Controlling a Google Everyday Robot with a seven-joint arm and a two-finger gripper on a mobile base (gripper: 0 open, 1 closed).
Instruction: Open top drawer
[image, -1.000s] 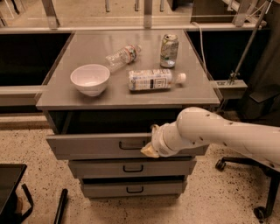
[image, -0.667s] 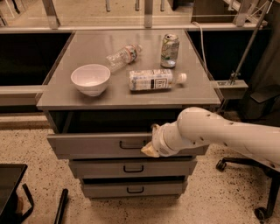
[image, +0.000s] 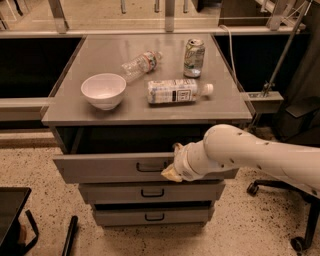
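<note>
The top drawer (image: 105, 167) is a wide grey metal front with a small black handle (image: 150, 167). It stands pulled out from the cabinet, with a dark gap behind its top edge. My gripper (image: 171, 167) is at the right end of that handle, against the drawer front, on the end of the white arm (image: 250, 155) that reaches in from the right. The arm's wrist hides most of the gripper.
Two narrower grey drawers (image: 150, 192) sit shut below. On the cabinet top (image: 70, 107) are a white bowl (image: 103, 90), a lying clear bottle (image: 141, 64), a lying white bottle (image: 177, 91) and a can (image: 193, 57). An office chair base (image: 300, 220) stands at right.
</note>
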